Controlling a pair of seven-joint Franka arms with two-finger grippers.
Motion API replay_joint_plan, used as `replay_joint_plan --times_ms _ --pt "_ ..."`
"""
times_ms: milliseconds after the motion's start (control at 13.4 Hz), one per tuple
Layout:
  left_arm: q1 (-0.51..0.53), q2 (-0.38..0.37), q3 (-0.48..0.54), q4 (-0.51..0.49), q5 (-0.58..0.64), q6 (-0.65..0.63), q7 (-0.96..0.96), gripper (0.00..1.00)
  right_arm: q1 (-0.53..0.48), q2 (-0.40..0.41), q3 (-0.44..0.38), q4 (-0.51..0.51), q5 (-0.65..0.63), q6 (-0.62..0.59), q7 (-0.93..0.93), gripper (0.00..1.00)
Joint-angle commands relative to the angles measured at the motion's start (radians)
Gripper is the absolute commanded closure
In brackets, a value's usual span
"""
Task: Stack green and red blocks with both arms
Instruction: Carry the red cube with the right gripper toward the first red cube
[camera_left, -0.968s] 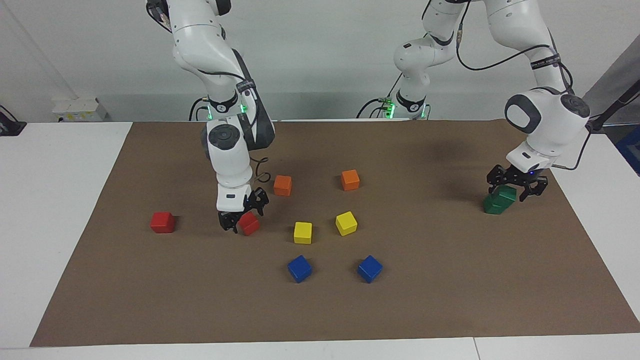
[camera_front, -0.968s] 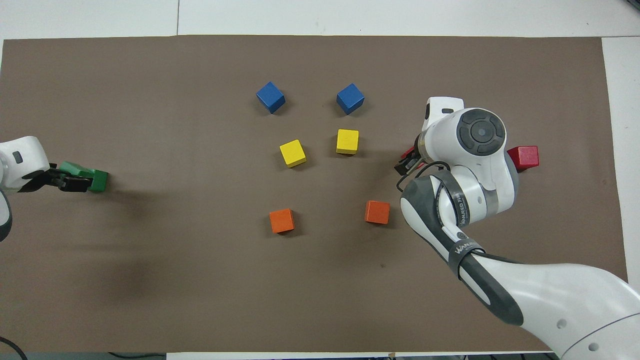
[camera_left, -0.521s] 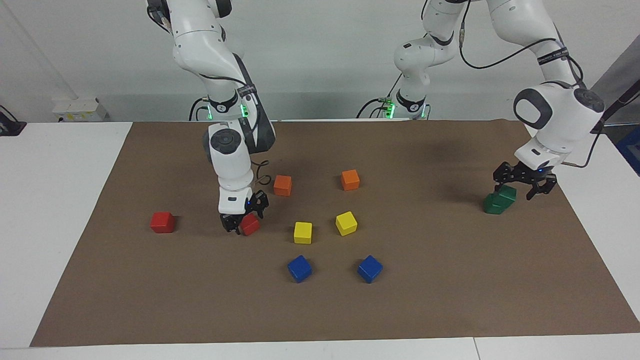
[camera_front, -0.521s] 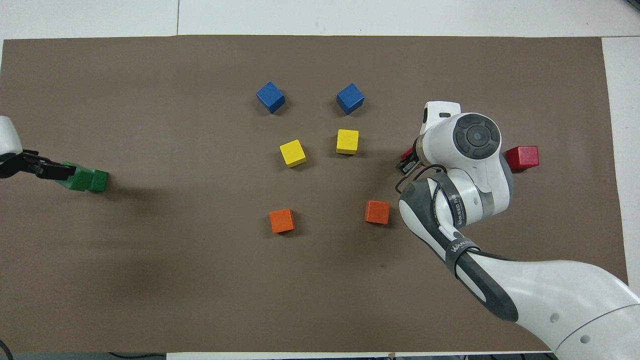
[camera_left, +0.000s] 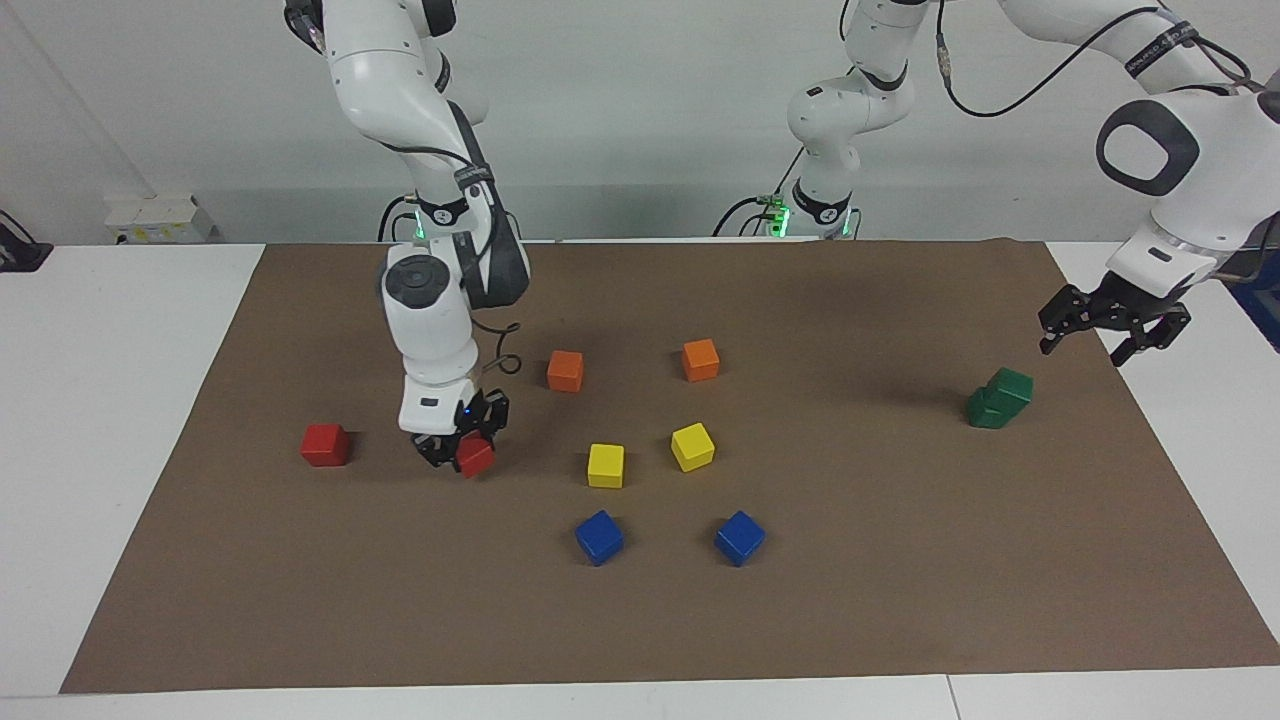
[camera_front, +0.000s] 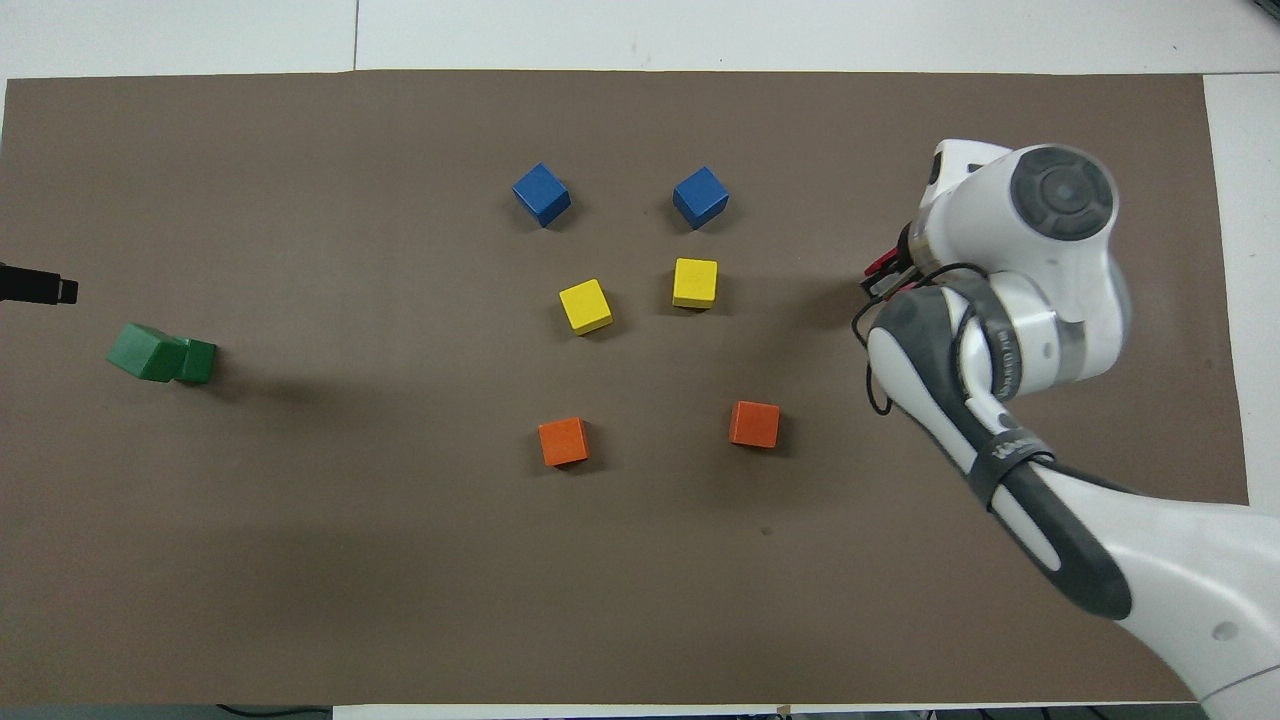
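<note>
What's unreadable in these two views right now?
Loose red cube: hidden in the overhead view under the right arm's wrist.
Right claw and held red cube: overhead, the arm covers all but a red sliver.
Left claw: overhead, cut off by the edge; only a tip shows.
Lower green cube: partly covered by the upper green cube in both views; their overlap is unclear.
</note>
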Motion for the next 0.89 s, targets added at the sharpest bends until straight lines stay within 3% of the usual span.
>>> replay_joint_plan --times_ms 0,298,819 --pt "-0.034 -0.054 -0.004 0.021 0.024 -0.095 -0.168 0.0 -0.144 -0.036 0.013 0.021 0.008 -0.1 0.161 1.0" --pt "-0.045 -0.05 -0.007 0.134 0.042 -0.292 -0.207 0.0 -0.282 -0.062 0.013 -0.063 0.01 -0.031 0.178 1.0" --pt "-0.082 -0.05 -0.017 0.212 0.047 -0.439 -0.298 0.0 -0.283 -0.085 0.014 -0.137 0.03 0.015 0.316 1.0"
